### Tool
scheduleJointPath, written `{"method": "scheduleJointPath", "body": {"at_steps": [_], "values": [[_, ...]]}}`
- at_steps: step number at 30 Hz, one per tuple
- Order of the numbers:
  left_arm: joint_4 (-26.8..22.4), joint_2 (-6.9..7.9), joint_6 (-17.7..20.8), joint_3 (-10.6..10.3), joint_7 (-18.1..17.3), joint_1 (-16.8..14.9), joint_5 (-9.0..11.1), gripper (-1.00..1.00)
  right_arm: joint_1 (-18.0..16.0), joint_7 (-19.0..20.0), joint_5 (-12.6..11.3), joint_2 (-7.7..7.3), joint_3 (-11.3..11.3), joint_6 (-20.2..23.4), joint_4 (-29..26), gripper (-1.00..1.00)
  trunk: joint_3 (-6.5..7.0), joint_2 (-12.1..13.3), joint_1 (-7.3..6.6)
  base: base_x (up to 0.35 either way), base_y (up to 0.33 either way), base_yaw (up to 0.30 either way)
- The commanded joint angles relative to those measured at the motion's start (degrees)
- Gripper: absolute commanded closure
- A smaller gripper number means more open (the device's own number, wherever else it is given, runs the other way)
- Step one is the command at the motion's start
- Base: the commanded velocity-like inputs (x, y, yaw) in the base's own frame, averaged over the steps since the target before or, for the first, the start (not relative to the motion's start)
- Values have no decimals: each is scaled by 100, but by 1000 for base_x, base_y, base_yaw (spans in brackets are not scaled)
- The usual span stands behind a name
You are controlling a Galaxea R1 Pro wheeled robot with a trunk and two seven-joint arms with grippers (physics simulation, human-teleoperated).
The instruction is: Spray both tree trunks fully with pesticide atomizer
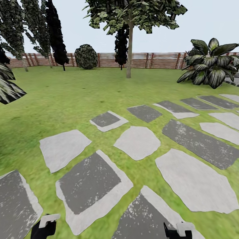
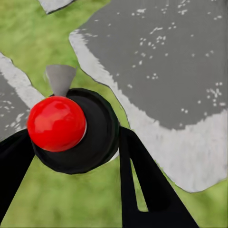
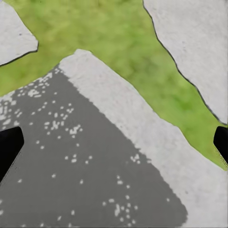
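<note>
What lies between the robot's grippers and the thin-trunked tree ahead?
In the head view, stepping stones set in grass, then open lawn, separate the left gripper and right gripper from the tree.

Two grippers: the left gripper (image 2: 71, 156) has its two dark fingers (image 2: 142, 185) closed against one pesticide atomizer (image 2: 76, 133), which carries one red ball (image 2: 56, 123) and one grey nozzle (image 2: 60, 78) pointing away beyond the jaws. The right gripper (image 3: 114, 145) has two fingertips (image 3: 9, 145) spread wide, with one dark stepping stone (image 3: 80, 161) lying between them.

In the head view I count about fourteen paving slabs (image 1: 136, 142) across one lawn (image 1: 66, 96). One slender-trunked tree (image 1: 129, 43) stands ahead, one round bush (image 1: 86, 56) by one slatted fence (image 1: 156, 60), one broad-leaved palm (image 1: 210, 63) on the right, and three dark cypress-like trees (image 1: 54, 33) on the left.
</note>
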Motion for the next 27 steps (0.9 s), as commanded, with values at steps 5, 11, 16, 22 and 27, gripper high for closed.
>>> {"method": "scheduleJointPath", "body": {"at_steps": [5,11,16,22,27], "values": [[-2,0,0,0,0,0,0,100,0,0,3,0,4,0,8,-100,0,0,0,339,0,0],[0,0,0,0,0,0,-1,100,0,0,0,0,5,0,9,-100,0,0,0,339,0,0],[-2,-2,0,0,0,0,0,100,0,0,5,5,9,0,20,-100,0,0,0,339,0,0],[-3,0,0,0,0,0,-2,100,0,0,2,15,11,0,201,-100,0,0,0,339,0,0],[-2,-3,0,0,0,0,-2,100,0,0,-7,33,13,0,614,-100,0,0,0,339,0,0]]}}
